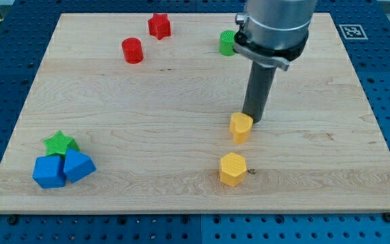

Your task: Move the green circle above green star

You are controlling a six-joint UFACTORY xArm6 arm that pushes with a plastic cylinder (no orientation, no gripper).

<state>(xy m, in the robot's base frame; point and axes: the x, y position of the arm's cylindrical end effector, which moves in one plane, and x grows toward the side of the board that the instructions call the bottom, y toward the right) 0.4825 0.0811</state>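
The green circle (227,42) stands near the view's top, right of centre, partly hidden by the arm's body. The green star (60,143) sits at the view's lower left, touching two blue blocks. My tip (254,120) rests on the board just right of the upper yellow block (240,127), touching or nearly touching it. The tip is well below the green circle and far to the right of the green star.
A red star (159,26) and a red cylinder (133,50) sit at the view's upper left-centre. Two blue blocks (49,171) (78,165) lie under the green star. A second yellow hexagon block (233,169) lies below the first. The wooden board (181,95) has blue pegboard around it.
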